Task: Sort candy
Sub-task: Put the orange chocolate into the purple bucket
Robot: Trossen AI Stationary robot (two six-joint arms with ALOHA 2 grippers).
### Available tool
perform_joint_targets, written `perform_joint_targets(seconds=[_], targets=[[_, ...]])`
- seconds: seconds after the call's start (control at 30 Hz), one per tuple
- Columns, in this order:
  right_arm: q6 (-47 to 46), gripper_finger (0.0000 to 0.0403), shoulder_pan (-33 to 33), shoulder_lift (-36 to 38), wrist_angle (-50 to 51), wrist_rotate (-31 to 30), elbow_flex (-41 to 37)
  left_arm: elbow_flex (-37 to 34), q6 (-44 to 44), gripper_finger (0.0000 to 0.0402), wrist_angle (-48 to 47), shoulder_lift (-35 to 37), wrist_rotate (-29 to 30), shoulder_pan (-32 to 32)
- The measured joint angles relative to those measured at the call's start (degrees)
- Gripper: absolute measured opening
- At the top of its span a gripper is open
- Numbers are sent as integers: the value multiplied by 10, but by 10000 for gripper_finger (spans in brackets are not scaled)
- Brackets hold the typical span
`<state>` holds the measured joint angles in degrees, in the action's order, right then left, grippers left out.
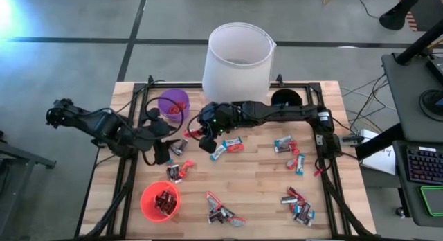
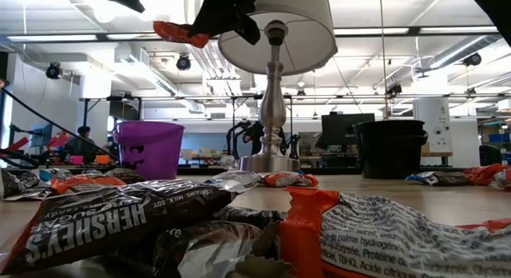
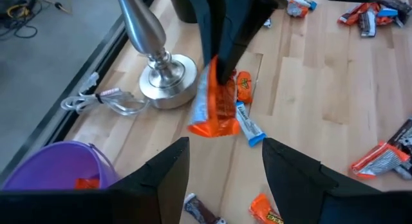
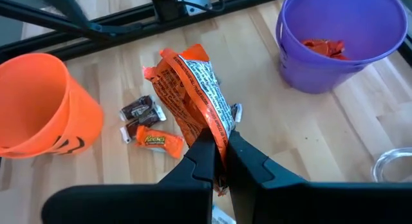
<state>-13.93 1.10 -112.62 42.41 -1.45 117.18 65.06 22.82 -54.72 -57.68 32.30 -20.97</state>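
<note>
The right gripper (image 4: pixel 219 161), jaws clamped on an orange-wrapped candy (image 4: pixel 193 95), holds it above the surface near the purple cup (image 1: pixel 173 102), which lies at about ten o'clock from it. The left gripper (image 3: pixel 222 169) waits nearby, jaws open and empty. Carry the candy fully over the cup's rim before releasing, as orange pieces already lie inside.
</note>
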Motion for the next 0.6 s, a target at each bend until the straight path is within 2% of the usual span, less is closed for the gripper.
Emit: perform_joint_targets(seconds=[0.23, 0.5, 0.6], targets=[[-17, 13, -10, 0, -26, 2, -27, 0, -28, 178, -2, 11, 1, 24], [-31, 13, -10, 0, -54, 5, -65, 0, -29, 178, -1, 12, -34, 29], [-47, 13, -11, 0, -75, 30, -81, 0, -33, 178, -1, 10, -36, 29]])
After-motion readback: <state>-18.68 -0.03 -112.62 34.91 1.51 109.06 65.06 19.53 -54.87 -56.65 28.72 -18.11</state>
